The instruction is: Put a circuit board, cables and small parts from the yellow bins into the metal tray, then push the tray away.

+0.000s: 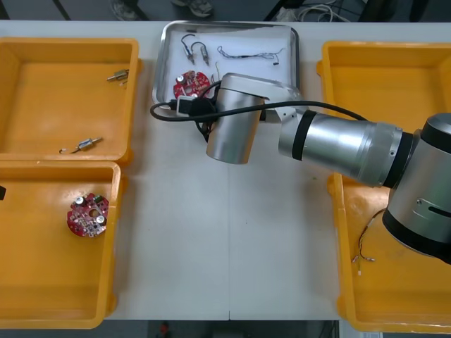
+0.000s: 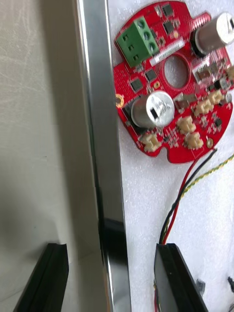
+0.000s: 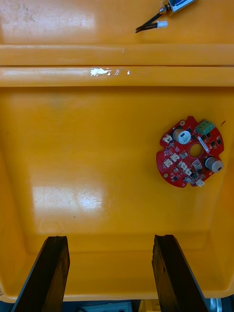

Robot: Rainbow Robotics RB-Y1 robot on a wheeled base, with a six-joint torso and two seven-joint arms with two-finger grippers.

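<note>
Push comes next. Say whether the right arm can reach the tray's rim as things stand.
Probably yes, nothing blocks it: the open right claw straddles the metal tray's rim, one finger outside, one inside by the red and yellow cable. Left claw hangs over a yellow bin.

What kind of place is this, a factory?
Probably a robot lab or test bench: yellow bins, a metal tray holding a round red circuit board, the right gripper open astride its rim, the left gripper over a bin.

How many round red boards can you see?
2. The first board lies in the metal tray, next to the right claw; the second board lies in the near left yellow bin. The right arm may hide more.
</note>
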